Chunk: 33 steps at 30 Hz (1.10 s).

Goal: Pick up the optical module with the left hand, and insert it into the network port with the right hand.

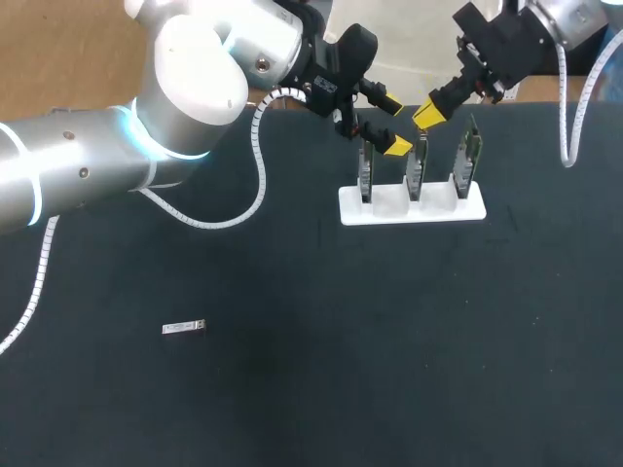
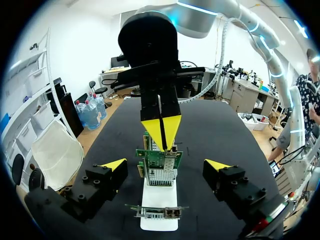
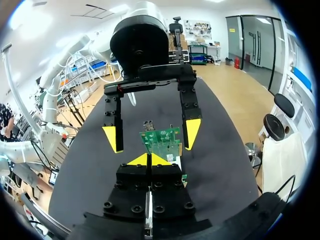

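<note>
The optical module (image 1: pixel 184 328), a small silver bar, lies on the black table at the front left, far from both grippers. Three green network cards (image 1: pixel 417 167) stand upright in a white holder (image 1: pixel 411 206) at the back. My left gripper (image 1: pixel 393 125) hangs open above the left end of the holder, with nothing between its fingers. My right gripper (image 1: pixel 428 115) is shut and empty, just right of it above the cards. In the left wrist view my left gripper (image 2: pixel 165 165) straddles the cards (image 2: pixel 160 159), facing the shut right gripper (image 2: pixel 161 127). In the right wrist view my right gripper (image 3: pixel 148 160) points at a card (image 3: pixel 161 140).
The black table (image 1: pixel 311 370) stretches wide around the module. The holder (image 2: pixel 159 212) is the only raised obstacle, and it sits near the table's back edge. White cables hang from both arms.
</note>
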### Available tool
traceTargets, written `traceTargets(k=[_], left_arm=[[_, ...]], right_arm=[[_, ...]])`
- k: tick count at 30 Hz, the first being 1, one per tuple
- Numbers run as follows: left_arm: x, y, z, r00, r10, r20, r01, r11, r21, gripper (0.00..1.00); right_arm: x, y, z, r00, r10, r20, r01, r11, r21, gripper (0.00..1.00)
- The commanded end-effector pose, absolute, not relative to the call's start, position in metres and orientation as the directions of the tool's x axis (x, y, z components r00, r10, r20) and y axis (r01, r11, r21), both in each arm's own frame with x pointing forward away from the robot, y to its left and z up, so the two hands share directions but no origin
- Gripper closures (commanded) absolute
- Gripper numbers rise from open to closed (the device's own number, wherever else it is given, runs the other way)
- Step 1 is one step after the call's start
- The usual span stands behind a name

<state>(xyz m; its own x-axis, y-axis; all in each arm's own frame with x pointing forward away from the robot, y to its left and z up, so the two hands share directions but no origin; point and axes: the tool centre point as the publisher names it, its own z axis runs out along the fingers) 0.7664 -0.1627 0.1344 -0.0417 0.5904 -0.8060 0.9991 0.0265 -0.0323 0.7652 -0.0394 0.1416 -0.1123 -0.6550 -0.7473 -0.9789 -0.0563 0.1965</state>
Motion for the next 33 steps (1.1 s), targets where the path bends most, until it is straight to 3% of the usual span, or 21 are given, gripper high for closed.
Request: traceTargets(k=[1, 20, 33], left_arm=[[0.767, -0.163, 0.134, -0.041, 0.592, -0.805, 0.999, 0.025, -0.032, 0.0], [0.767, -0.163, 0.134, -0.041, 0.592, -0.805, 0.999, 0.025, -0.032, 0.0], [0.767, -0.163, 0.134, -0.041, 0.592, -0.805, 0.999, 0.025, -0.032, 0.0]], right_arm=[[0.766, -0.041, 0.132, -0.122, -0.653, -0.748, -0.977, -0.054, 0.206, 1.0], [0.766, -0.048, 0.16, -0.081, -0.593, -0.801, -0.985, -0.073, 0.154, 1.0], [0.767, -0.099, 0.176, -0.084, -0.538, -0.839, -0.991, -0.045, 0.128, 1.0]])
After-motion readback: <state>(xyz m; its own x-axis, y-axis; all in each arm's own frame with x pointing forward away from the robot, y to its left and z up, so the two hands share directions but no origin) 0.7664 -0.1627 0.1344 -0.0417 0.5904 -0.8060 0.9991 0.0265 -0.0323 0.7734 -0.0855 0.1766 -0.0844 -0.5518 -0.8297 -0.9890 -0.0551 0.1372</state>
